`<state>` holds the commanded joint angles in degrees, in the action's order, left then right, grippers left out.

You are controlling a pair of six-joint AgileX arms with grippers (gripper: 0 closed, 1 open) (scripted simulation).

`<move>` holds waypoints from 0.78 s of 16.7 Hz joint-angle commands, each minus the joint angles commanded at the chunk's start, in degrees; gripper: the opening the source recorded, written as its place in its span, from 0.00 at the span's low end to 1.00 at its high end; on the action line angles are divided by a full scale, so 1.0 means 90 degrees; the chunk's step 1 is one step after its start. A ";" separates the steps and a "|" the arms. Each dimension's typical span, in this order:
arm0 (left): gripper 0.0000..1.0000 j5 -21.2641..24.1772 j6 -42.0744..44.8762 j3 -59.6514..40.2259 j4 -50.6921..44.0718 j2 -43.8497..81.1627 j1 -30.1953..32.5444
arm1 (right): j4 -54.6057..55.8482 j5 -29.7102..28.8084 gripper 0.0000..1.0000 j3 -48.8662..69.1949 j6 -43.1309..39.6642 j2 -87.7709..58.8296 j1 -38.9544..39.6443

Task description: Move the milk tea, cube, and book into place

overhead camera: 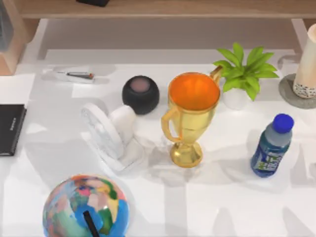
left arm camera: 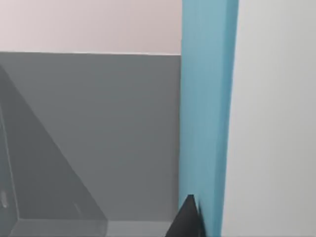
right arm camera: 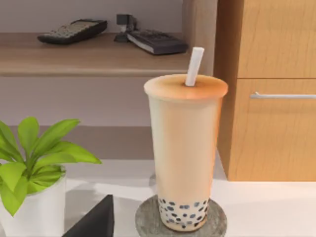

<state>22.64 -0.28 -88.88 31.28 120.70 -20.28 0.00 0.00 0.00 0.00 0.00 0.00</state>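
The milk tea, a tall cream cup with a white straw and black pearls at its base, stands upright on a round grey coaster. The top view puts the milk tea at the table's far right edge. One dark fingertip of my right gripper shows short of the cup, apart from it, with nothing held. The teal-blue book stands on end close before my left wrist camera. A dark fingertip of my left gripper presses its side, shut on it. The cube is out of view.
On the table stand a gold trophy, a potted plant, a blue-capped bottle, a black speaker, a white fan and a globe. A thin black book lies at the left edge. A wooden cabinet rises behind the cup.
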 joint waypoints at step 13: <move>0.00 0.0042 0.0021 0.0160 -0.0104 -0.0275 -0.0041 | 0.0000 0.0000 1.00 0.0000 0.0000 0.0000 0.0000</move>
<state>23.02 -0.09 -87.44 30.35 118.22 -20.65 0.00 0.00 0.00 0.00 0.00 0.00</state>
